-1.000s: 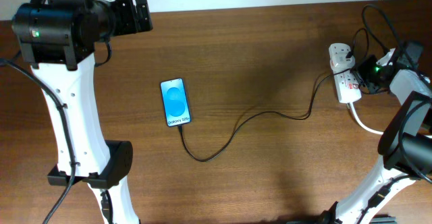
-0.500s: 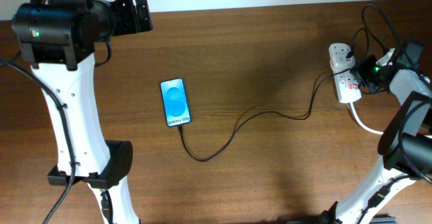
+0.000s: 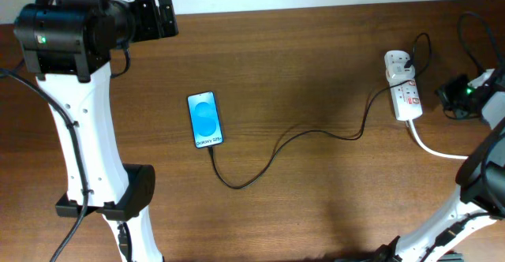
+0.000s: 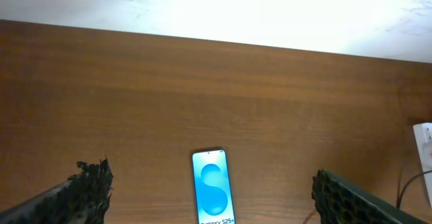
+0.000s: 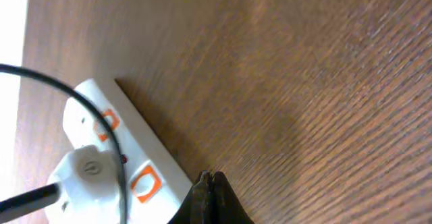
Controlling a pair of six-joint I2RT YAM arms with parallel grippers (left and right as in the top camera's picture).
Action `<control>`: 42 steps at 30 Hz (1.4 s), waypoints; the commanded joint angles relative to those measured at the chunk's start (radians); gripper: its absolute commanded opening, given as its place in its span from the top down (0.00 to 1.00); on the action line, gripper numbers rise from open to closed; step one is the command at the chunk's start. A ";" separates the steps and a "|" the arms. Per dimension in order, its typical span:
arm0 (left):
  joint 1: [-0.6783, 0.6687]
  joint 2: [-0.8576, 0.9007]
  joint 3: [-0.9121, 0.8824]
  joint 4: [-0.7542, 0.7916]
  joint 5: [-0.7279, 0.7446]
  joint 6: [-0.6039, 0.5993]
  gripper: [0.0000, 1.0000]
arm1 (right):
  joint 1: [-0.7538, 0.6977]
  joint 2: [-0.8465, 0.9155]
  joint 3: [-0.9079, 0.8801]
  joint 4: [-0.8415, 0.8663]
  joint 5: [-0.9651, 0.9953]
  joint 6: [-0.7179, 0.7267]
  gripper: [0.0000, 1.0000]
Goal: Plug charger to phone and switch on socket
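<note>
The wooden table (image 3: 316, 207) carries the whole set-up, and the main change is on its right side. The right arm has pulled back toward the table's edge. Its right gripper (image 3: 451, 98) was against the socket (image 3: 405, 95) a moment ago and now sits clear of it, with bare wood between them. In the right wrist view its two dark tips meet at a point, so it is closed on nothing.

The left arm (image 3: 79, 136) has not moved. Its left gripper (image 3: 164, 13) is parked at the far edge, fingers (image 4: 91, 183) spread wide and holding nothing.

The socket lies where it was, near the right end of the table, with a white plug head (image 5: 84, 170) seated in it. The phone (image 3: 205, 120) lies flat, left of centre, with its screen lit blue. The charger (image 3: 304, 133) runs in a loose curve from the phone's lower edge to the socket, and its tip appears seated in the phone.

The retreat suggests that the switch press is finished. Whether the red-marked switch (image 5: 143, 182) is actually on cannot be told from these views.
</note>
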 commanded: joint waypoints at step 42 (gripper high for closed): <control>0.006 -0.014 0.010 -0.001 0.008 0.001 0.01 | 0.134 0.032 0.018 0.053 0.013 -0.055 0.96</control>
